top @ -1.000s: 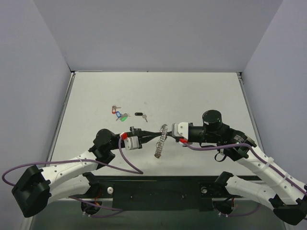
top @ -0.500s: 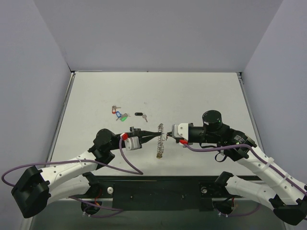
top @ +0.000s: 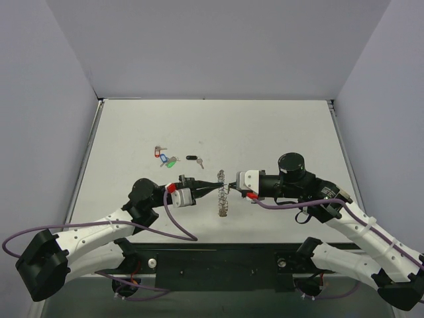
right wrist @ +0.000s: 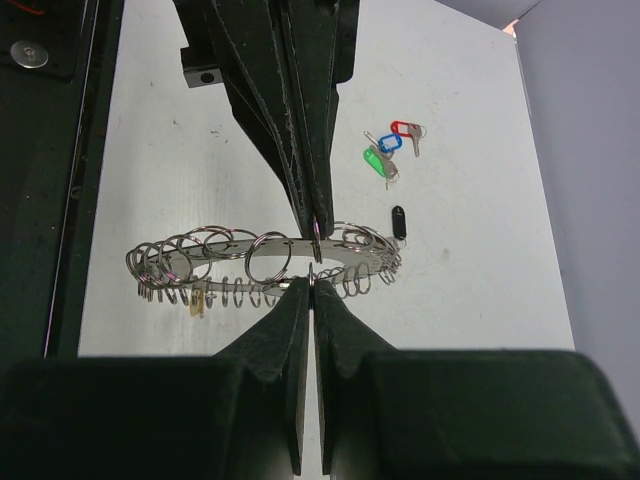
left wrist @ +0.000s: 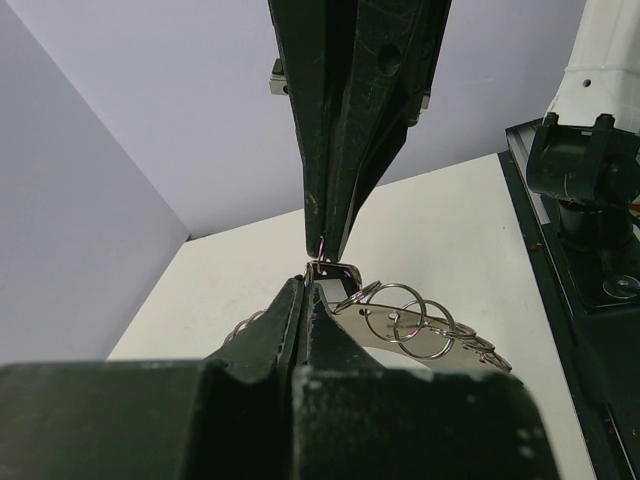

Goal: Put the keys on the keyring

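Pinching the keyring point(top: 223, 201) at mid-frame between left gripper point(top: 218, 186) and right gripper point(top: 230, 188), both clamped shut on it tip to tip, keys point(top: 165, 158) lying apart toward upper left.

- Right hand point(right wrist: 312, 288): fingers pressed together, tips pinching the keyring's point(right wrist: 235, 240) near edge.
- Left hand point(right wrist: 315, 228): enters from the left, tips closed on the far edge.
- Keyring: stretched front to back, fringed with small rings.
- Keys point(right wrist: 388, 148): red, blue and green tags clustered on the white table point(right wrist: 150, 150).
- Black-tagged key point(right wrist: 399, 221): apart from the cluster, nearer the keyring.
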{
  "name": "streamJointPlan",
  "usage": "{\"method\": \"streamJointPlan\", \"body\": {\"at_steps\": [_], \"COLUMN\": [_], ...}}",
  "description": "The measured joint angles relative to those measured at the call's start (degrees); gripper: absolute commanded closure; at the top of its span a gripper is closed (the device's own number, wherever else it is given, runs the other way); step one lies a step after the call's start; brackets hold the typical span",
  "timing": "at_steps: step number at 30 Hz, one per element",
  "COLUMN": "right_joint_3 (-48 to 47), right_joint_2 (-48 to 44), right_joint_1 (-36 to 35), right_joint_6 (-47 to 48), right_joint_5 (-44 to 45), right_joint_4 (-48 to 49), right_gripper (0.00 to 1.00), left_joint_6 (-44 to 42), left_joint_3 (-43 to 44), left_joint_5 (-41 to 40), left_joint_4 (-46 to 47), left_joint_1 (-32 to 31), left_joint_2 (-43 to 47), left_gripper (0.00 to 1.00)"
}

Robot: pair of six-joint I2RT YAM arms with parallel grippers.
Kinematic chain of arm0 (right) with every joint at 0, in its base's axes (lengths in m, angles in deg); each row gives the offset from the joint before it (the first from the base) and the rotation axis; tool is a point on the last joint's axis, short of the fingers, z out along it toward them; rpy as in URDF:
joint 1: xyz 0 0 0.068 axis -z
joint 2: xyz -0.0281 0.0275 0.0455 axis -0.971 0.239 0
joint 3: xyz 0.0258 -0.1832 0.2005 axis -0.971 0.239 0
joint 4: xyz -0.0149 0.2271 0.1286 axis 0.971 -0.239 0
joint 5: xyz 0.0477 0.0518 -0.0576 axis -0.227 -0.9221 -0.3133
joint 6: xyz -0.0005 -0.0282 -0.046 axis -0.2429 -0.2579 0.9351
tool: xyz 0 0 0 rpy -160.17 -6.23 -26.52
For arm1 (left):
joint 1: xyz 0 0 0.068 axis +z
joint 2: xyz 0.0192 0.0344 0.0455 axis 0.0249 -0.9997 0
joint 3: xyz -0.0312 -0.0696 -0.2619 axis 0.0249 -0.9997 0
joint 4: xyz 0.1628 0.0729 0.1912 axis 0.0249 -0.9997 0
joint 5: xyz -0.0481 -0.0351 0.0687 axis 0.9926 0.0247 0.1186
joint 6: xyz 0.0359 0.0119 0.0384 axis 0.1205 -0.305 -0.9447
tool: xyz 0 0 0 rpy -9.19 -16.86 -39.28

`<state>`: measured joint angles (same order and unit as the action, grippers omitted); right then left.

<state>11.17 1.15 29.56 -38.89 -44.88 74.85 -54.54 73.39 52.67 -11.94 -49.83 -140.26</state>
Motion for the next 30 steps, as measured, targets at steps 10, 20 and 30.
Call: {"method": "streamJointPlan", "body": {"at_steps": [10, 20, 30], "right_joint_3": [0.3, 0.3, 0.3], "right_joint_2": [0.2, 0.2, 0.2], "right_joint_1": [0.0, 0.1, 1.3], "right_joint_6": [-0.7, -0.8, -2.4], "right_joint_5": [0.1, 0.0, -0.9], "right_joint_4": [0.3, 0.0, -0.1], "right_gripper": [1.0, 1.0, 1.0], "left_joint_6": [0.7, 0.9, 1.3], "left_joint_3": [0.0, 0.0, 0.0], "left_joint_5": [0.0, 0.0, 0.1], "left_joint_4": [0.6, 0.7, 1.2], "left_joint_1": [0.0, 0.0, 0.0], "left_joint_2": [0.0, 0.0, 0.0], "left_gripper": [1.0, 1.0, 1.0]}}
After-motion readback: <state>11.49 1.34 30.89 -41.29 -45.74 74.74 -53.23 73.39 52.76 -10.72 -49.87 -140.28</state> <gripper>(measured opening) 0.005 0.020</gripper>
